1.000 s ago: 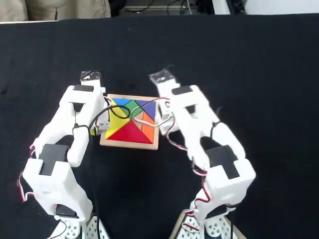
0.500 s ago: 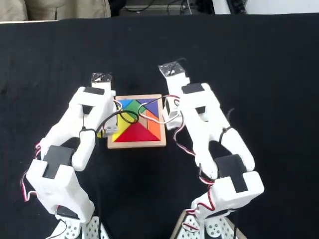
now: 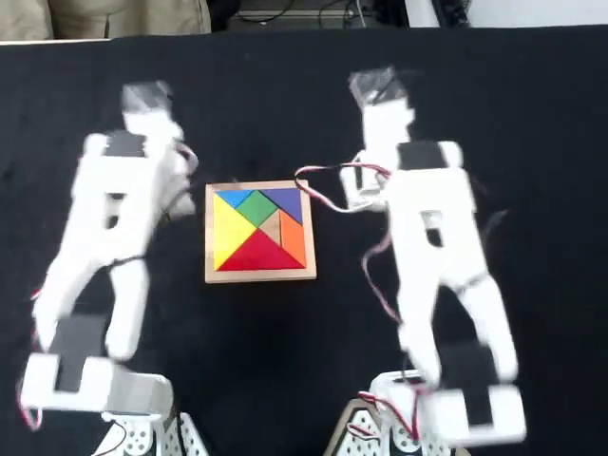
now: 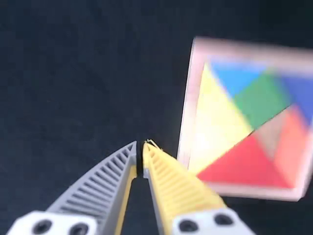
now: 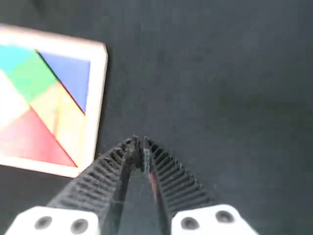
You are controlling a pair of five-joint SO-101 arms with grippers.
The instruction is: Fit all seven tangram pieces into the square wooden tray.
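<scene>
Seven pieces now lie uncovered in the tray, which sits on the black counter between the arms. A second ago both arms leaned over its sides and their wires crossed the colours. Since then the left arm and the right arm have swung outward, and the tray has been squared up. The left jaws and the right jaws are each pressed together, pinching nothing, and both are off the wood. I judge the puzzle finished and the arms retreating. Motion smears both arms in the high view, so their tips are hard to read there. Each wrist view cuts off part of the tray and softens the seams, so whether the small tan piece sits flush cannot be told
</scene>
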